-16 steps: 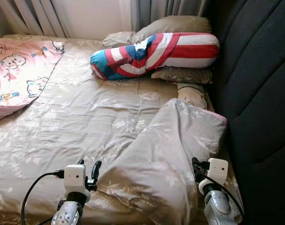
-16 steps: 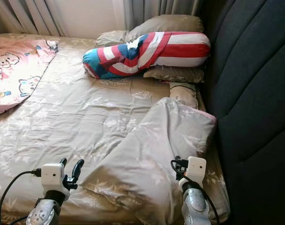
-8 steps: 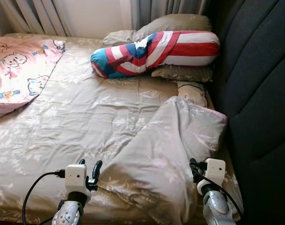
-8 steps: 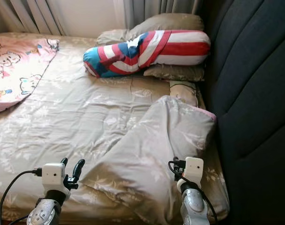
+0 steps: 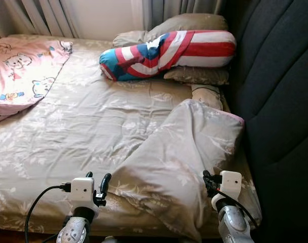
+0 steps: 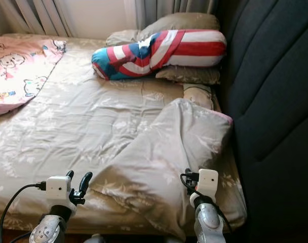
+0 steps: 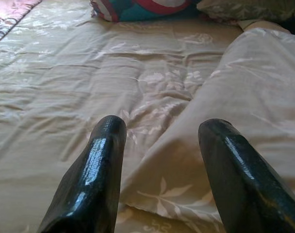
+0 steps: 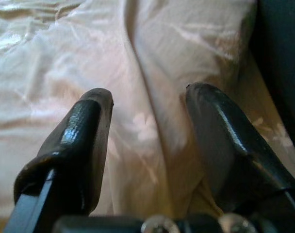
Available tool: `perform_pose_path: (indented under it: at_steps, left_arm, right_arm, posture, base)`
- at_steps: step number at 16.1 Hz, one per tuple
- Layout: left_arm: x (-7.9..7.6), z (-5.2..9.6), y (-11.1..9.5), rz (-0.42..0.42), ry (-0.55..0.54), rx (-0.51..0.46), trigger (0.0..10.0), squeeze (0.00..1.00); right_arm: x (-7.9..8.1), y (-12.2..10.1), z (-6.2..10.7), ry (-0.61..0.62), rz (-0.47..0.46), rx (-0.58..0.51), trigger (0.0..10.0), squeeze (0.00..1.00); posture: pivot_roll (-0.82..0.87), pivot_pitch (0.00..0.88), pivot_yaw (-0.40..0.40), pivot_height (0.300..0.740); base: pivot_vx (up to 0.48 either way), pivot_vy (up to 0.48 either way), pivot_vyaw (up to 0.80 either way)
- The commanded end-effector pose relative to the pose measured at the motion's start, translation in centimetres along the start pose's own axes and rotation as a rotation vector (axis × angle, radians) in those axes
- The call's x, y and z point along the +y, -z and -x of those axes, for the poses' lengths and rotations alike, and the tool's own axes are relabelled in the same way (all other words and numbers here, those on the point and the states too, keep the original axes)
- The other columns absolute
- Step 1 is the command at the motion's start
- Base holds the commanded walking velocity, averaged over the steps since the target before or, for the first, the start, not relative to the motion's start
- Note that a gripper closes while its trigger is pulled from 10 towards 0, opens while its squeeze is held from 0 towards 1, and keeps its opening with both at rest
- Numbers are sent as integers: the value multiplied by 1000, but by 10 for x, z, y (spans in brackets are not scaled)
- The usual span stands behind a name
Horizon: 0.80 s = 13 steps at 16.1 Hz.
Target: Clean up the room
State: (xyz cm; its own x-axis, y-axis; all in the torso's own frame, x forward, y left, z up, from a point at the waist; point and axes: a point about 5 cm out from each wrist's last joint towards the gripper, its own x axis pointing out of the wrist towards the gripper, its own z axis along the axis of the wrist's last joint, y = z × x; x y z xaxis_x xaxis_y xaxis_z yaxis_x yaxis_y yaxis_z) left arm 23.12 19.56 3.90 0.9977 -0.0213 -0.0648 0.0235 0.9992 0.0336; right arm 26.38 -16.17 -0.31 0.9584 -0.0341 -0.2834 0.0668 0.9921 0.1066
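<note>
Left gripper point(image 7: 159, 160) and right gripper point(image 8: 147, 145), both spread wide and empty, poised at the near edge of the bed point(image 5: 68, 131) either side of the folded-back quilt point(image 5: 179, 162); beyond, striped bolster point(image 5: 164, 53) on pillows; quilt unspread, tidying judged barely begun.

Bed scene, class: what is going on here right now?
A humanoid robot stands at the edge of a bed with a rumpled beige duvet heaped on its right side. The left end effector hovers open by the duvet's folded edge, and the right end effector sits open at the duvet's other side; neither has hold of any fabric. A striped bolster lies on pillows at the head, and a pink cartoon blanket is spread at the far left.
</note>
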Motion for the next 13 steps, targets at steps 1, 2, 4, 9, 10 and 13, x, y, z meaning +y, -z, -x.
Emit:
perform_pose_path:
  at_steps: [1,2,4,9,10,13]
  left_arm:
    - [-1,1,4,4,9,26,10000,0]
    - [-2,1,4,4,12,27,10000,0]
    - [-2,1,4,5,18,28,10000,0]
    - [-1,1,2,3,31,33,10000,0]
    - [1,1,2,-3,32,35,10000,0]
    - [5,5,0,-16,36,42,10000,0]
  right_arm:
    - [1,6,1,-12,-4,38,10000,0]
    - [3,7,1,-20,-6,42,10000,0]
    - [8,6,0,-36,-17,50,10000,0]
    - [8,6,-14,40,-87,162,10000,0]
    - [8,3,-17,58,-139,173,10000,1000]
    - [3,-2,-25,125,-224,213,10000,1000]
  posture:
    - [34,116,-70,667]
    - [36,113,-69,667]
    - [37,112,-68,667]
    - [55,140,-48,667]
    - [59,146,-42,667]
    - [75,163,-22,667]
  base:
    - [0,0,0]
    - [0,0,0]
    - [0,0,0]
    - [0,0,0]
    - [0,0,0]
    - [0,0,0]
